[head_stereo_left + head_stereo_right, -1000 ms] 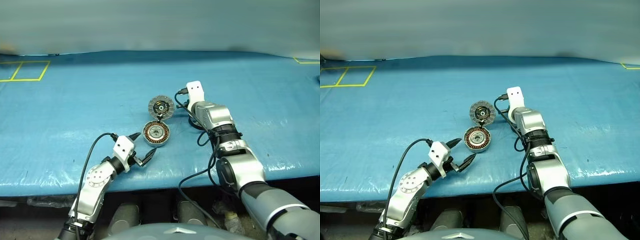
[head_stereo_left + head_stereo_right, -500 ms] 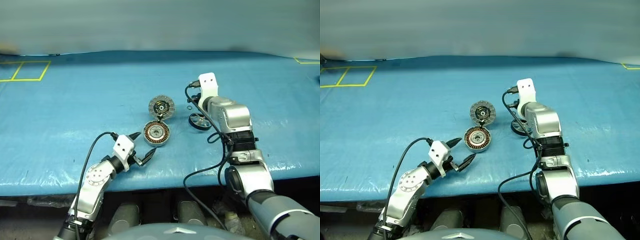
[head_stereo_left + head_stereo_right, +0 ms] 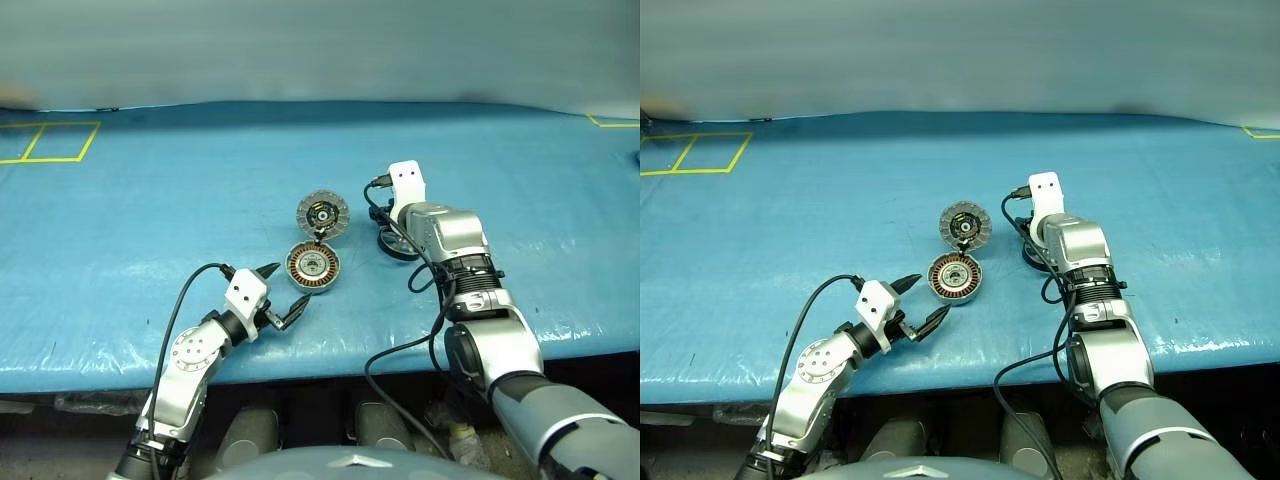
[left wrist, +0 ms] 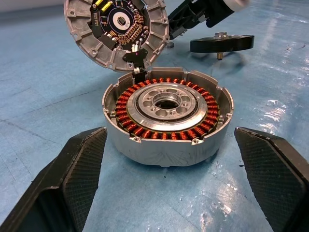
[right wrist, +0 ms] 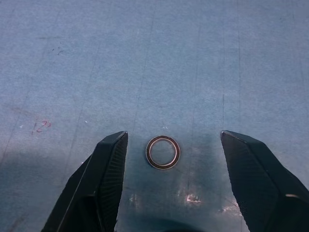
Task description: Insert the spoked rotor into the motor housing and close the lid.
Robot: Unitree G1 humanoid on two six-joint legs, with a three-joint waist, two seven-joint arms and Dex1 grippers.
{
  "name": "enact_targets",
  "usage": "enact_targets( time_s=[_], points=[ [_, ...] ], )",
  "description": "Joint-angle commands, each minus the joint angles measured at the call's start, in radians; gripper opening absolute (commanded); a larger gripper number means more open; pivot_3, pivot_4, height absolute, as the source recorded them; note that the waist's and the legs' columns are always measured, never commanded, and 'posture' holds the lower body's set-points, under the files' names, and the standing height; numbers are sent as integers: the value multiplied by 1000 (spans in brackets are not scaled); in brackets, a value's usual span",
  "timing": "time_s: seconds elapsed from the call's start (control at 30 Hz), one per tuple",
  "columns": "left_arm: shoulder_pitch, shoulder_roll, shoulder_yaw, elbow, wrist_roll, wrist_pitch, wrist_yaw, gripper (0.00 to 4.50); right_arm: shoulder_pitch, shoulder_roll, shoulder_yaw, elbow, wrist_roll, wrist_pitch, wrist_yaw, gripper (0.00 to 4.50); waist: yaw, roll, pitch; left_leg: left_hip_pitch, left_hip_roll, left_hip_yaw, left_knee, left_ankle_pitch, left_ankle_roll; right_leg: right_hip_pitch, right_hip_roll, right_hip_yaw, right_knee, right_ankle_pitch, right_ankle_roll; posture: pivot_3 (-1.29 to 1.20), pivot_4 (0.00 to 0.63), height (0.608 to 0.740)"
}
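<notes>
The motor housing [image 3: 313, 266] sits open on the blue table, showing copper windings and a silver hub [image 4: 166, 102]. Its hinged lid [image 3: 322, 213] stands tilted open on the far side. The spoked rotor [image 3: 393, 245] lies flat to the right of the housing, partly hidden under my right wrist; its edge and short shaft [image 4: 222, 43] show past the housing. My left gripper [image 3: 287, 290] is open just in front of the housing, apart from it. My right gripper [image 5: 174, 135] is open above the table beyond the rotor, holding nothing, with a tiny black ring [image 5: 163, 152] on the cloth between its fingers.
The blue cover [image 3: 150, 220] spans the whole table, with its front edge [image 3: 300, 365] close below my left arm. Yellow tape squares [image 3: 50, 140] mark the far left corner and a yellow line [image 3: 610, 122] the far right. Black cables trail from both wrists.
My right gripper has opened from shut, and its arm shifted slightly right, then back. The rotor lies flat on the table throughout. The left arm, housing and lid have not moved.
</notes>
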Motion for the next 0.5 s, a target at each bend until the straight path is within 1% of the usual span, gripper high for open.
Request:
enact_targets(
  time_s=[0.03, 0.33, 0.37, 0.4, 0.5],
  points=[
    [-1, 3, 16, -16, -3, -21, 3, 4500, -30, 8, 1, 20, -5, -31, -6, 3216, 0, 0, 0, 0, 0, 0, 0, 0, 0, 0, 0, 0, 0, 0, 0, 0, 150, 740],
    [-2, -1, 19, -15, -1, -22, 4, 4500, -36, 13, -1, 98, -16, -62, -7, 3216, -1, 0, 0, 0, 0, 0, 0, 0, 0, 0, 0, 0, 0, 0, 0, 0, 150, 740],
    [-2, -1, 19, -15, 0, -22, 4, 4500, -36, 13, -3, 104, -16, -67, -9, 2827, -1, 0, 0, 0, 0, 0, 0, 0, 0, 0, 0, 0, 0, 0, 0, 0, 150, 740],
    [-2, -1, 19, -16, 0, -22, 5, 4500, -35, 12, -3, 110, -17, -70, -12, 2597, -1, 0, 0, 0, 0, 0, 0, 0, 0, 0, 0, 0, 0, 0, 0, 0, 150, 740],
    [-2, -2, 19, -15, 1, -21, 6, 4500, -32, 13, -2, 109, -18, -69, -13, 1616, 2, 0, 0, 0, 0, 0, 1, 0, 0, 1, 0, 0, 0, 0, 0, 0, 150, 740]
  ],
)
